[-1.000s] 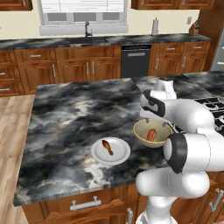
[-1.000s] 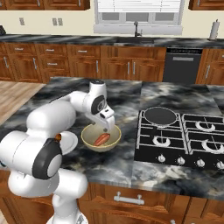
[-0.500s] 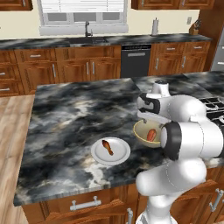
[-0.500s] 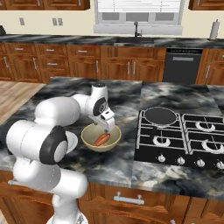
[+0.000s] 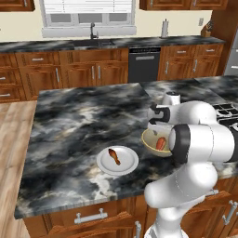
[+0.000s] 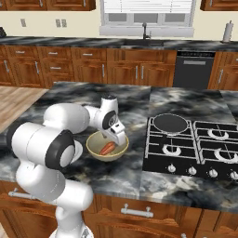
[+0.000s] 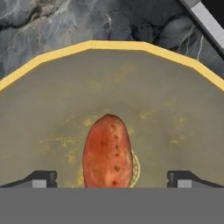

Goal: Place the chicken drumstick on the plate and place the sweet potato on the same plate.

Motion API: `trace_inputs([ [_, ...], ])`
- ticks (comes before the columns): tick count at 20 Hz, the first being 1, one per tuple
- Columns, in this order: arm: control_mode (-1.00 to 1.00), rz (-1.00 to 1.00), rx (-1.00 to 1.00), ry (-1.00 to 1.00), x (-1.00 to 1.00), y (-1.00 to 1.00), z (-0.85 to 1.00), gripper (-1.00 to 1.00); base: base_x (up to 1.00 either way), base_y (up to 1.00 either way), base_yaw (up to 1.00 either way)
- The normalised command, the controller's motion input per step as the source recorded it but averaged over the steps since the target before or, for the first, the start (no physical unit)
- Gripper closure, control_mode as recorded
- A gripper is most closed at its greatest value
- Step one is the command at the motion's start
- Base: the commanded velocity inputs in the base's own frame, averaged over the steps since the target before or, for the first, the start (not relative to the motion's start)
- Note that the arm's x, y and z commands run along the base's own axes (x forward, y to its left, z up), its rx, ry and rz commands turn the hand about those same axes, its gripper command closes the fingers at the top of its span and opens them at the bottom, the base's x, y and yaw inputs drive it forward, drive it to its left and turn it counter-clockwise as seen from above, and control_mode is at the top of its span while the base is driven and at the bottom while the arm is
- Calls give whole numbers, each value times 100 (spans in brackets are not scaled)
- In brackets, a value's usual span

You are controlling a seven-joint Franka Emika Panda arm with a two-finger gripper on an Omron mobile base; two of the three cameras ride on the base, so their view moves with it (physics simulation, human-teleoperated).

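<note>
The sweet potato (image 7: 108,153), a reddish-orange oblong, lies in the bottom of a deep tan bowl (image 7: 92,45). My gripper (image 7: 111,180) is open just above it, one fingertip on each side and neither touching it. From the base views, the gripper (image 5: 157,130) (image 6: 118,138) reaches down into the bowl (image 5: 148,142) (image 6: 95,139) over the sweet potato (image 5: 161,143) (image 6: 107,148). The chicken drumstick (image 5: 114,156) rests on the pale round plate (image 5: 128,168), left of the bowl on the island counter.
A gas cooktop (image 6: 195,148) with a dark round pan (image 6: 169,123) sits right of the bowl; its edge (image 7: 208,24) shows close to the bowl. The island's front edge (image 5: 83,200) runs just beyond the plate. Cabinets and a sink line the back wall.
The hand has come down over the bowl toward the sweet potato. Its jaws have stayed open. The drumstick and the plate have not moved.
</note>
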Motion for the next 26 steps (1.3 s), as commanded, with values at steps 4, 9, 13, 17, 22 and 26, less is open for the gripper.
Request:
trace_inputs([
  [4, -100, 0, 0, 0, 0, 4, -10, -100, 0, 0, 0],
  [9, -100, 0, 0, 0, 0, 12, -18, -100, 0, 0, 0],
  [13, -100, 0, 0, 0, 0, 1, -15, -100, 0, 0, 0],
  [17, -100, 0, 0, 0, 0, 0, -19, -100, 0, 0, 0],
  [22, -100, 0, 0, 0, 0, 0, -22, -100, 0, 0, 0],
  [26, -100, 0, 0, 0, 0, 0, -3, -100, 0, 0, 0],
])
